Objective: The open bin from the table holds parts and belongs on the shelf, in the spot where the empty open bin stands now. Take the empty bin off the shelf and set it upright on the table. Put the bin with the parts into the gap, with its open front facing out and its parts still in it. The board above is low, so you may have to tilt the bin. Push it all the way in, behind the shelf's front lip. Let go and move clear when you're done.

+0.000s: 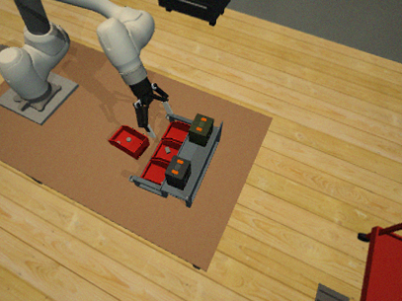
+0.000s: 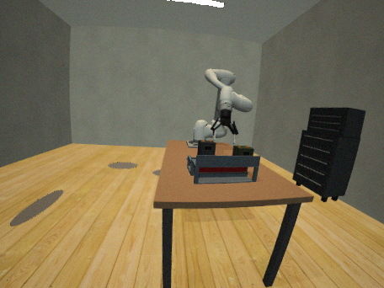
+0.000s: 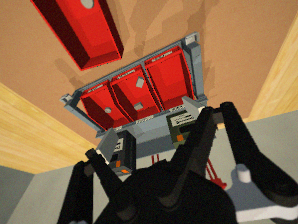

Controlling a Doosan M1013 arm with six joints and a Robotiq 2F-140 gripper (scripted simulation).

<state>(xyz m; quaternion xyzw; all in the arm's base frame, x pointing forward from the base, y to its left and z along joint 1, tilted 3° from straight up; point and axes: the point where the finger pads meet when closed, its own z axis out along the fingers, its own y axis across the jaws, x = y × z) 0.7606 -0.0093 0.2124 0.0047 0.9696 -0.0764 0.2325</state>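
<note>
Surface: brown top, bearing shelf and loaded bin.
Shelf: grey unit, slightly left of centre in the top view; three red bins side by side in it.
Gripper: spread wide, nothing between the fingers; above the shelf's front side. Single arm, so no choice of reach.
Loaded bin: red, on the surface, left of the shelf in the top view, apart from it; upper left in the wrist view. Parts visible inside.
Empty bin: still in its slot, upper end of the row in the top view, right-hand one in the wrist view.
Key bearing: empty bin lies to the right of and slightly below the fingertips in the top view. Its long axis runs steeply down the wrist frame, lower end leaning right; the finger spread runs across that axis. Judged favourable for closing on the side walls, once lowered and centred.
Boxes: olive and dark, on the top board. Olive one is the likelier snag.
</note>
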